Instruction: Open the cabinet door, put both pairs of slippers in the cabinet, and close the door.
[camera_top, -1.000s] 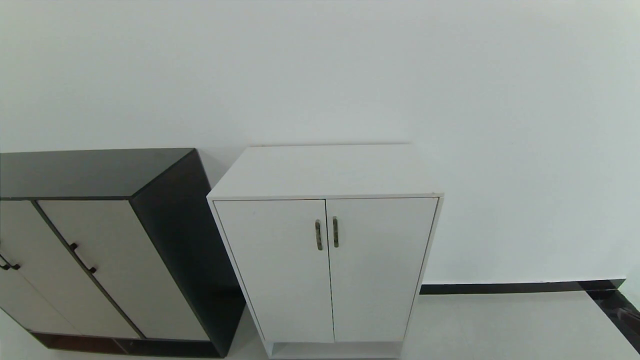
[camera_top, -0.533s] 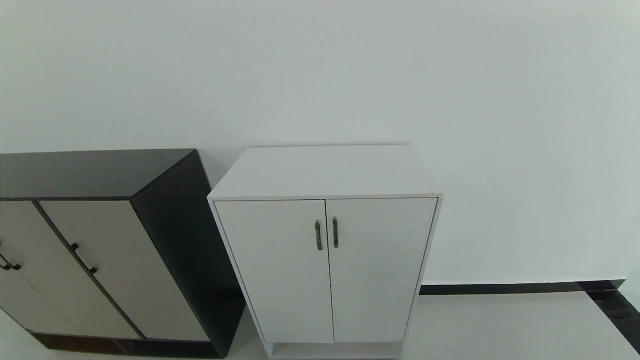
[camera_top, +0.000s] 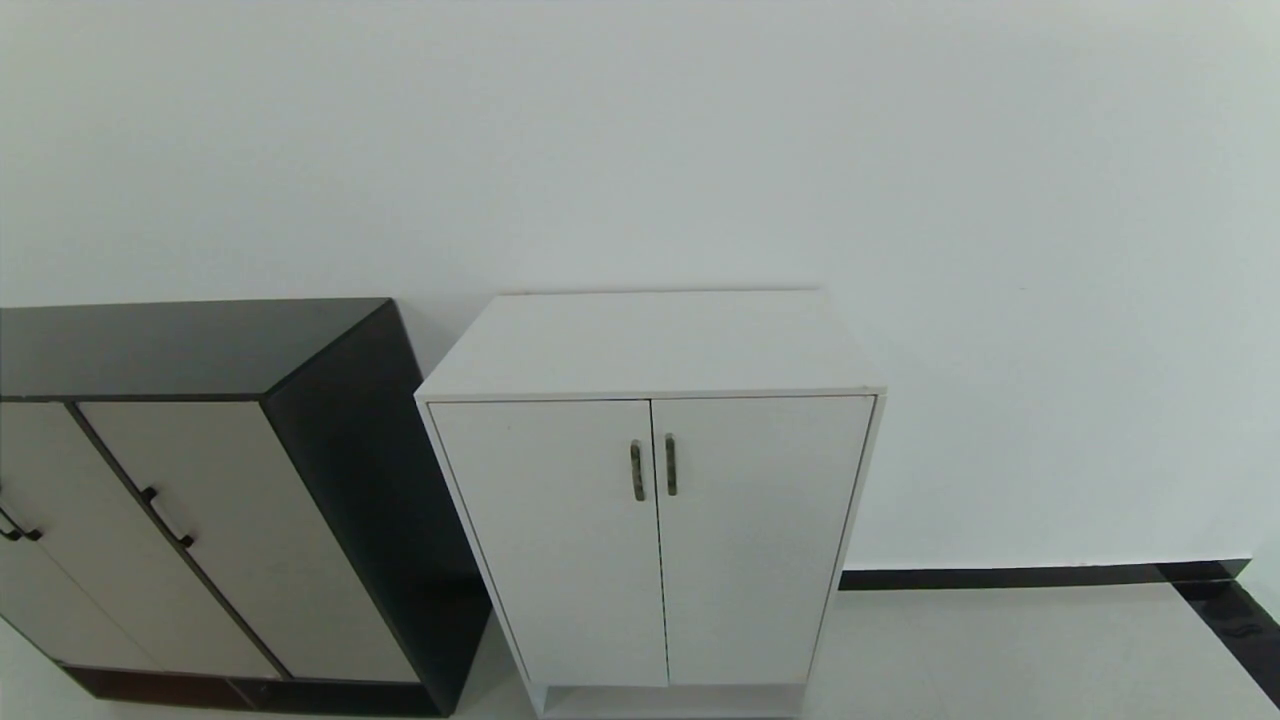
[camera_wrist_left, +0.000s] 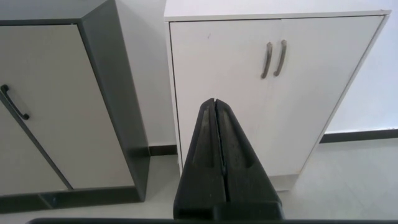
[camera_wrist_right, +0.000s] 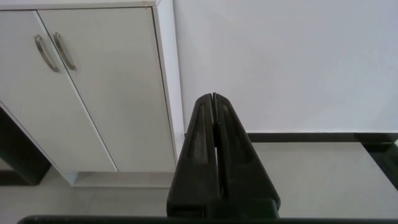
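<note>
Cabinet (camera_top: 590, 530) unchanged, closed | left gripper (camera_wrist_left: 215, 106), right gripper (camera_wrist_right: 214, 99) both closed

Head view: we look from high up and in front, forward and down at the white cabinet (camera_top: 560, 540). It stands centred and well apart from us, with the dark cabinet (camera_top: 340, 450) on our left and the wall (camera_top: 640, 150) behind.
Left wrist view: we look along the left gripper (camera_wrist_left: 214, 102) from lower and nearer, facing the white cabinet's doors, with the dark cabinet beside them.
Right wrist view: we look along the right gripper (camera_wrist_right: 214, 98) from low down, aimed past the white cabinet's right edge toward wall and floor (camera_wrist_right: 323, 180).
Shared: all three views take in the white cabinet's paired handles (camera_top: 637, 470) and its right door. The head and left wrist views also share the dark cabinet.
</note>
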